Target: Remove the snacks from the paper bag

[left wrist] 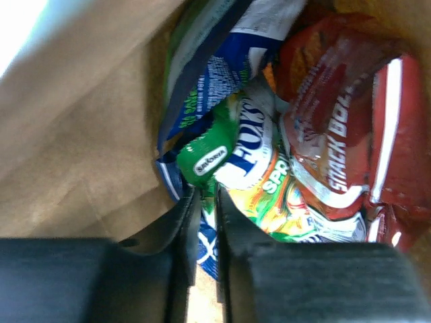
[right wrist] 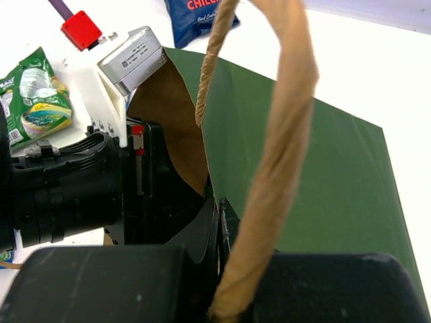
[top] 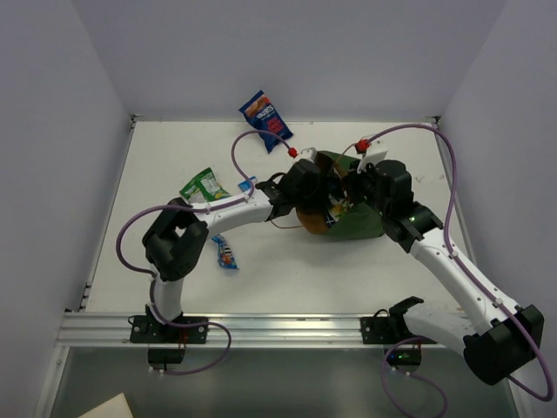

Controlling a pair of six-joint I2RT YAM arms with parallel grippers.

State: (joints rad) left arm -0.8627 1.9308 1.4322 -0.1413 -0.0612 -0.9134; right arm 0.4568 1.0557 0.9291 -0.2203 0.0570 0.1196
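The dark green paper bag [top: 359, 219] lies on its side at mid-table, its brown inside showing in the left wrist view [left wrist: 74, 141]. My left gripper [left wrist: 207, 208] is deep in the bag's mouth, its jaws nearly closed on the edge of a green snack packet [left wrist: 205, 156]. Around it lie a blue packet [left wrist: 222, 67], a yellow-green packet [left wrist: 283, 195] and a red-orange packet [left wrist: 337, 134]. My right gripper [right wrist: 221, 214] is shut on the bag's rim [right wrist: 202, 134]. A tan loop handle [right wrist: 273, 168] hangs in front of it.
Snacks lie outside the bag: a blue packet [top: 265, 117] at the back, a green packet [top: 204, 185] to the left, a small blue-white bar [top: 224, 252] nearer me. White walls enclose the table. The left arm's wrist [right wrist: 67, 188] fills the bag's mouth.
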